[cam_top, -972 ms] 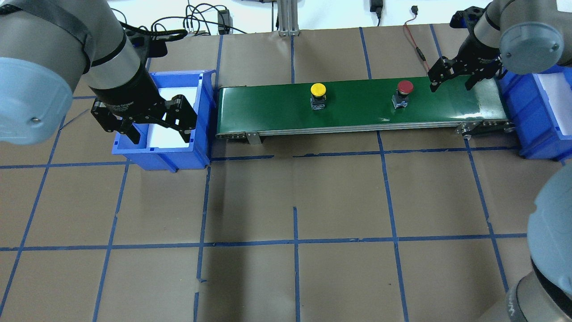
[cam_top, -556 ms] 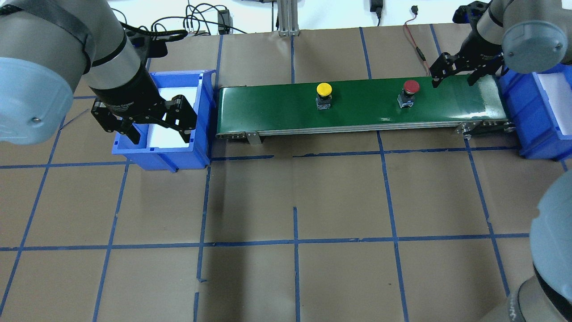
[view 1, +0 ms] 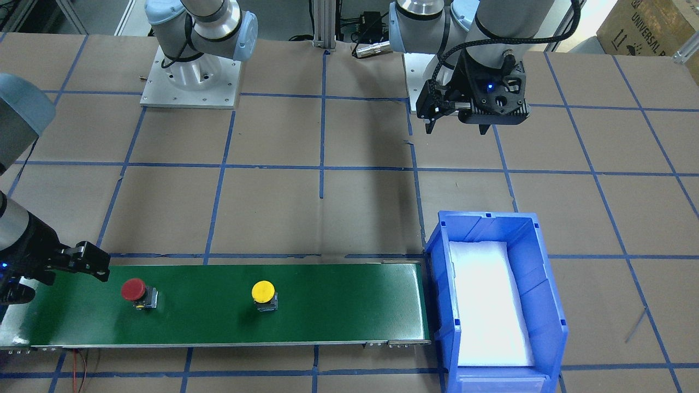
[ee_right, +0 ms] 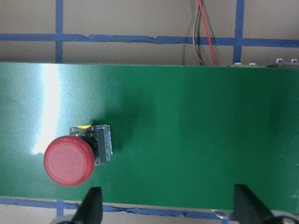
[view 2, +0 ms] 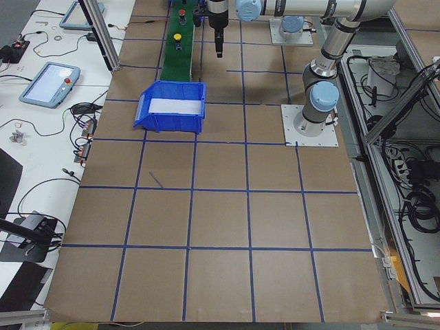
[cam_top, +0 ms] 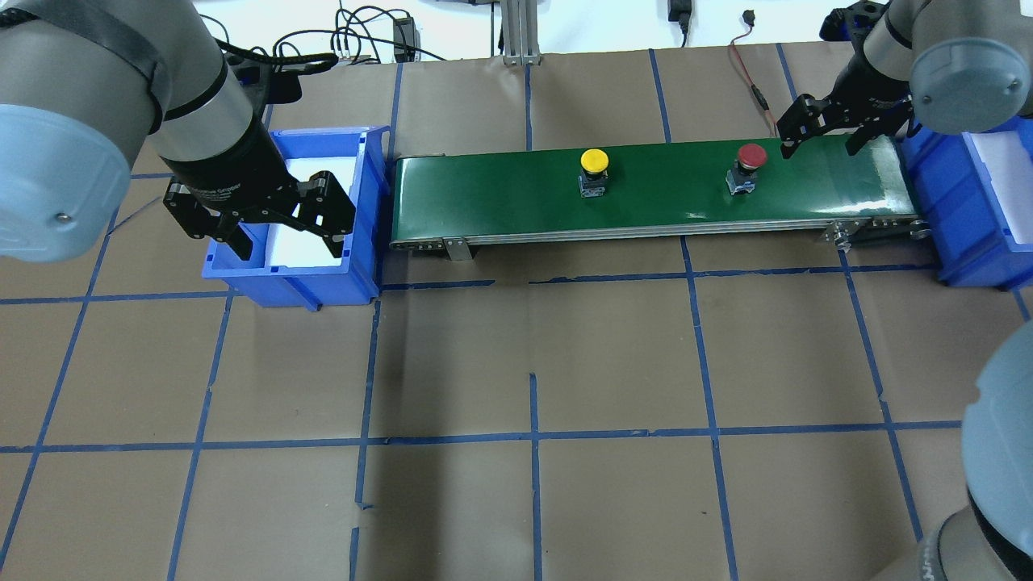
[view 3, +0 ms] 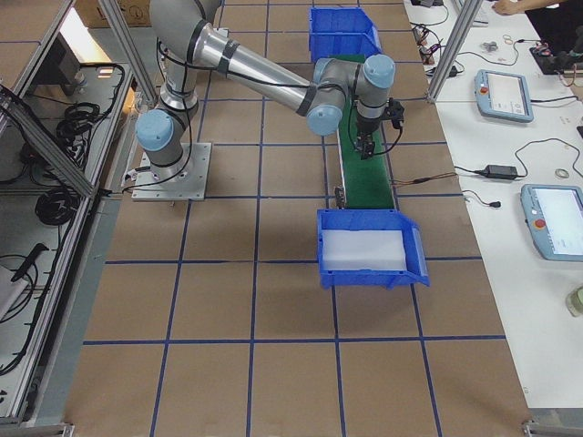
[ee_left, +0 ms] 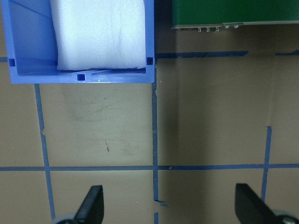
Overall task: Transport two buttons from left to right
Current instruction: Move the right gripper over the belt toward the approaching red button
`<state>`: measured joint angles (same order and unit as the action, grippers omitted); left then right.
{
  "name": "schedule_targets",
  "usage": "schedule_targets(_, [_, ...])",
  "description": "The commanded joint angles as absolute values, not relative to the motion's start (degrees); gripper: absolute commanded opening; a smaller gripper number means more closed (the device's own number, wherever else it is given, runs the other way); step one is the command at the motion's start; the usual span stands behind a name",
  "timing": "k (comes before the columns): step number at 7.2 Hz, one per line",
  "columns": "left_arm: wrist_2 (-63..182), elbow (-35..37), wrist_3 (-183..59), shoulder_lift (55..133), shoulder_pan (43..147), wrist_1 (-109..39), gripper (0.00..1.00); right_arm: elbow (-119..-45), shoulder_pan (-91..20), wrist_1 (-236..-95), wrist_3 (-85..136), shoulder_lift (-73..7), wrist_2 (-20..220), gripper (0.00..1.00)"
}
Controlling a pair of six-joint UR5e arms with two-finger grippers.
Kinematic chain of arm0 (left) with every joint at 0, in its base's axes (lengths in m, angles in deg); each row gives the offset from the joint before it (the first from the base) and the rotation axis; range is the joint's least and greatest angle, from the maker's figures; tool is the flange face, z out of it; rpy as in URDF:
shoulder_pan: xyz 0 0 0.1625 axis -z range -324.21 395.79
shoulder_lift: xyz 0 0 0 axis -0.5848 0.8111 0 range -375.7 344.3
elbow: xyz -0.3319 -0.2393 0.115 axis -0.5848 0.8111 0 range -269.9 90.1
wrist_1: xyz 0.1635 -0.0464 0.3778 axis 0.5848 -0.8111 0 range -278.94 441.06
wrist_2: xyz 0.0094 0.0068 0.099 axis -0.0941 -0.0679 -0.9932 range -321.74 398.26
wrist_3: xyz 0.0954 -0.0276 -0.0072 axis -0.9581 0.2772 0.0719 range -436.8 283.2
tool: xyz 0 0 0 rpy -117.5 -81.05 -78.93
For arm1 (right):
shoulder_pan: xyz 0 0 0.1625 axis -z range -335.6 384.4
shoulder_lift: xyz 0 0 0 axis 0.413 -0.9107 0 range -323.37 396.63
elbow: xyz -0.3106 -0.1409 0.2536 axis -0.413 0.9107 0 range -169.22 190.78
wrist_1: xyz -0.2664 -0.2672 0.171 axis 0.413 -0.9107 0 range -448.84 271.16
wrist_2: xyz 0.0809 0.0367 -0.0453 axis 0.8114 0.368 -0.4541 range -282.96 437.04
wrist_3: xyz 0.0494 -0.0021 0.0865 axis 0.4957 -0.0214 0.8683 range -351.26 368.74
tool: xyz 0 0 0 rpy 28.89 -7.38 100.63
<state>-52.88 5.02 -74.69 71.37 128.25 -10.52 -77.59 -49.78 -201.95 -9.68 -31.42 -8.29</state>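
Note:
The yellow button [cam_top: 594, 160] stands mid-belt on the green conveyor [cam_top: 500, 198]. The red button [cam_top: 752, 156] stands further right on it. Both also show in the front view: the yellow button [view 1: 263, 292] and the red button [view 1: 133, 290]. My right gripper [cam_top: 819, 149] is open and empty over the belt's right end, just right of the red button. In the right wrist view the red button [ee_right: 69, 161] lies left of the open fingers [ee_right: 91, 205]. My left gripper [cam_top: 290, 242] is open and empty, high above the bare table in front of the left blue bin [cam_top: 290, 282].
The left bin holds only white foam, seen in the left wrist view [ee_left: 98, 32]. A second blue bin [cam_top: 944, 194] stands at the belt's right end. A red wire [cam_top: 746, 68] lies behind the belt. Brown paper with blue tape lines covers the table.
Both buttons have travelled to the right along the belt. My right gripper has barely moved. My left arm has not moved.

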Motion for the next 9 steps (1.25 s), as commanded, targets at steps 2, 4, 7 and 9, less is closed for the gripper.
schedule_targets(2, [-52.8, 5.0, -74.7, 71.4, 128.3, -10.5, 1.00, -77.7, -49.8, -202.0, -9.5, -32.3, -8.3, 1.00])
schedule_targets(4, [-52.9, 5.1, -74.7, 71.3, 128.3, -10.5, 1.00, -78.2, -49.8, -202.0, -9.5, -32.3, -8.2, 1.00])
schedule_targets(7, [-52.8, 5.1, -74.7, 71.4, 128.3, -10.5, 1.00, -78.2, -49.8, -202.1, -9.6, -32.1, -7.2, 1.00])
schedule_targets(9, [-52.8, 5.1, -74.7, 71.4, 128.3, -10.5, 1.00, -78.2, -49.8, -203.6, -9.5, -31.6, -7.0, 1.00])
